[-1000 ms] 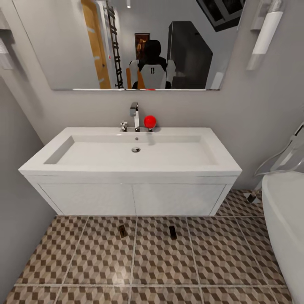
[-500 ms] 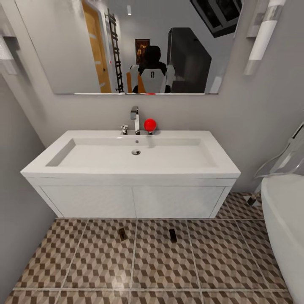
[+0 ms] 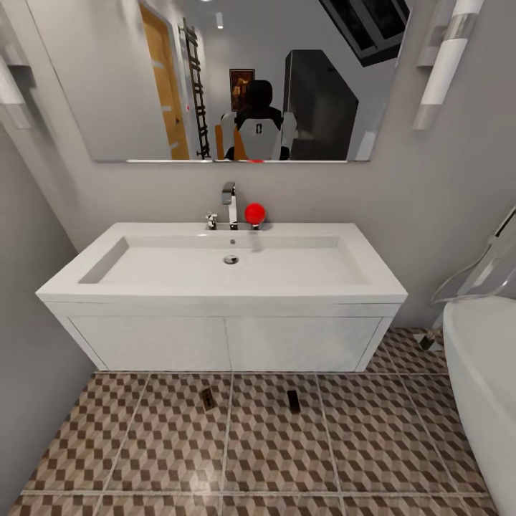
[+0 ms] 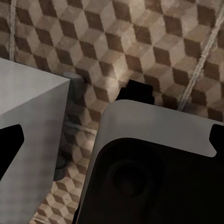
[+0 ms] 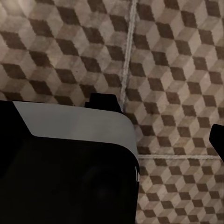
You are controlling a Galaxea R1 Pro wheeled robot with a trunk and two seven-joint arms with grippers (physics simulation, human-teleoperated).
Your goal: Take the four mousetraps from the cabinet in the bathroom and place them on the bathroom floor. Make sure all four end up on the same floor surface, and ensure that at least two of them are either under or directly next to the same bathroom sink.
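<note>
two mousetraps, one (image 3: 207, 399) and another (image 3: 293, 400), lie apart on the floor (image 3: 272, 444) just before my sink (image 3: 229, 269); i can't tell either pincer's state.

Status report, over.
Two mousetraps lie on bathroom floor directly before bathroom sink. Gripper states unclear. Nothing blocking them.

The head camera faces the bathroom sink (image 3: 229, 269) squarely from above, looking forward and down, at moderate range. Both wrist cameras look down on the bathroom floor (image 4: 154, 51) at closer range. All three views share the cube-patterned tiles.
</note>
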